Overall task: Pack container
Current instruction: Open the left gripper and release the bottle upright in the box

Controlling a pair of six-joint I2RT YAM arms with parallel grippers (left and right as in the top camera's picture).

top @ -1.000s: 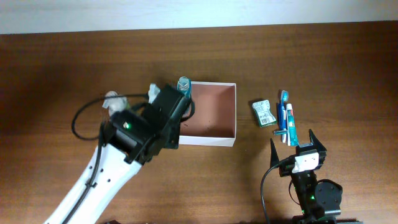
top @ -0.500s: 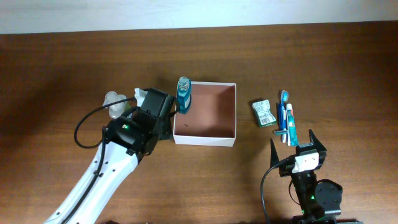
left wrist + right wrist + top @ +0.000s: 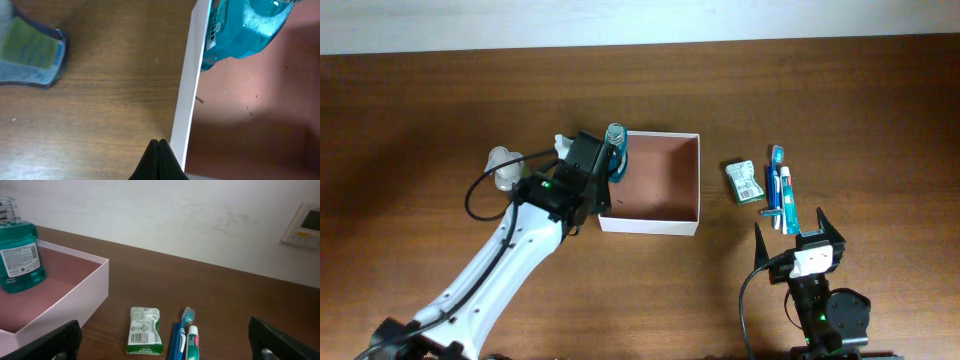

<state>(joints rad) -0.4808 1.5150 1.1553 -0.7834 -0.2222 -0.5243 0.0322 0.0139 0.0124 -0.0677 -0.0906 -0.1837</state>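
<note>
The container (image 3: 672, 221) sits near the middle of the worktop (image 3: 420, 110), open side up, with thin white walls and a reddish-brown floor. A teal mouthwash bottle (image 3: 616, 152) stands upright inside it, in the corner at 10 o'clock.

The left hand (image 3: 158, 150) is at the container's 9 o'clock side, just outside the white wall. Its fingers are pressed together and pinch nothing (whether the tips touch the wall cannot be told). In the left wrist view a small pouch with a green label (image 3: 30, 55) lies on the wood at 10 o'clock from the fingertips, well apart from them. A pale translucent item (image 3: 503, 165) rests on the worktop at 9 o'clock from the arm's black wrist.

At 3 o'clock from the container, apart from it, lies a green packet (image 3: 744, 182). Just beyond the packet a blue toothbrush (image 3: 775, 180) and a toothpaste tube (image 3: 786, 190) lie side by side.

The right hand (image 3: 790, 226) is at 4 o'clock from the container, directly at 6 o'clock from the toothbrush. Its fingers are spread wide and it is empty.
</note>
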